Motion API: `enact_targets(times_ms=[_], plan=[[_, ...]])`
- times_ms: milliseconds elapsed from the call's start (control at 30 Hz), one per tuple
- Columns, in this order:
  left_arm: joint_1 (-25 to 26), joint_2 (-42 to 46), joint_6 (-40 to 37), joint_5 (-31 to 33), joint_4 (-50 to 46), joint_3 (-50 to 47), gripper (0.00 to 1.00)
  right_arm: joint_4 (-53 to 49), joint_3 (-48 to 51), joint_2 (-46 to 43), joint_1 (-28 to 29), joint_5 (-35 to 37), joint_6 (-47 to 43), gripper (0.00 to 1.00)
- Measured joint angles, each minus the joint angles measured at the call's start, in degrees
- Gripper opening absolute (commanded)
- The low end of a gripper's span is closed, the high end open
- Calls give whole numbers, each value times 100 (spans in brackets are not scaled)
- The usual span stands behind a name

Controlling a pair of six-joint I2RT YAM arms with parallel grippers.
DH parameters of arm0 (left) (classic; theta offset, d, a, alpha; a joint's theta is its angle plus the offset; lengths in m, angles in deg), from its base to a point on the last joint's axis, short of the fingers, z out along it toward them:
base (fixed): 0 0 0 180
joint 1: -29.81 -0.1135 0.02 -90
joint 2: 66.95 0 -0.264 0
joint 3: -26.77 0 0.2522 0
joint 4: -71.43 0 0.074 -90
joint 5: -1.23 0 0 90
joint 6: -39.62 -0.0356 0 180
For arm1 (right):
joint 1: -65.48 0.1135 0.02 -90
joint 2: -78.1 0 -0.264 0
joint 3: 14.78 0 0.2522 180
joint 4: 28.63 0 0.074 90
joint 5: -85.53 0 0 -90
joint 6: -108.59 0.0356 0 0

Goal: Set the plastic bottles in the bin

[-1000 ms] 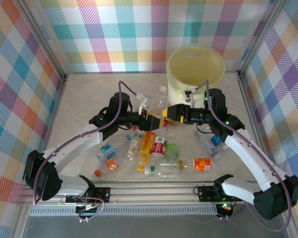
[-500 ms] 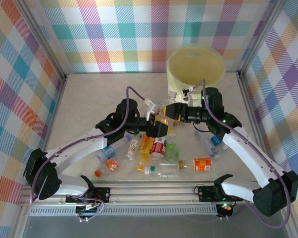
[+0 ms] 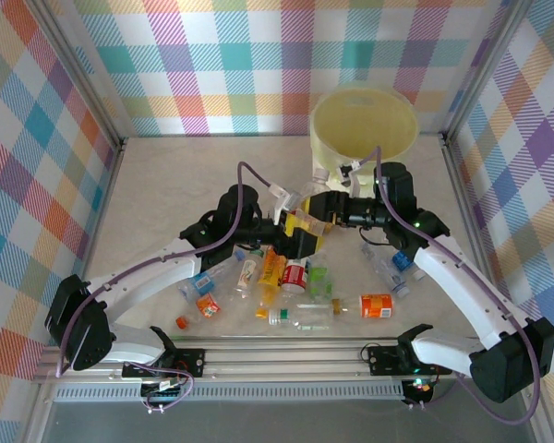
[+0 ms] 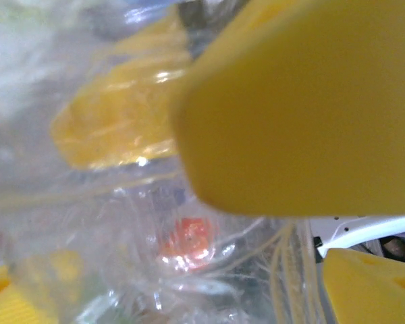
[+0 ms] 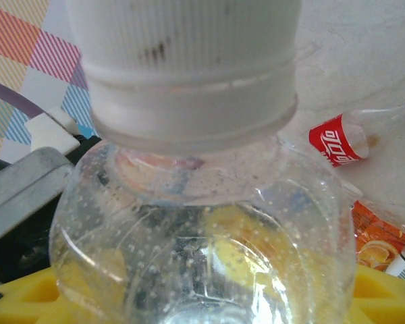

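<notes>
A clear crushed bottle (image 3: 295,205) with a white cap (image 5: 189,61) hangs above the table between my two grippers. My right gripper (image 3: 314,210) is shut on it, its body (image 5: 202,223) pressed between the yellow fingers (image 5: 27,297). My left gripper (image 3: 302,238) is open: its fingertips (image 4: 371,283) stand wide at either side of the clear bottle (image 4: 189,256), with the right gripper's yellow finger (image 4: 304,108) close in front. The pale-yellow bin (image 3: 365,125) stands just behind the grippers. Several more plastic bottles (image 3: 295,274) lie on the table below.
Loose bottles lie scattered toward the front: an orange one (image 3: 275,266), an orange-labelled one (image 3: 376,305), a clear one (image 3: 300,317), a blue-labelled one (image 3: 200,280). A red-labelled bottle (image 5: 337,140) lies under the right wrist. Checked walls close in three sides.
My left arm carried the clear bottle to the right, up to the right gripper. The right jaws closed on it and the left jaws opened.
</notes>
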Motion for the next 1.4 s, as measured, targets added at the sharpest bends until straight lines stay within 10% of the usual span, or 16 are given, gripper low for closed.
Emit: enact_targets(times_ms=[767, 1400], plan=[[9, 1777, -157, 920, -31, -164, 100, -1617, -1845, -267, 0, 2446, -1928, 59], [9, 2811, -85, 2052, 101, -730, 100, -1862, -4207, 2116, -92, 5012, -3657, 58]])
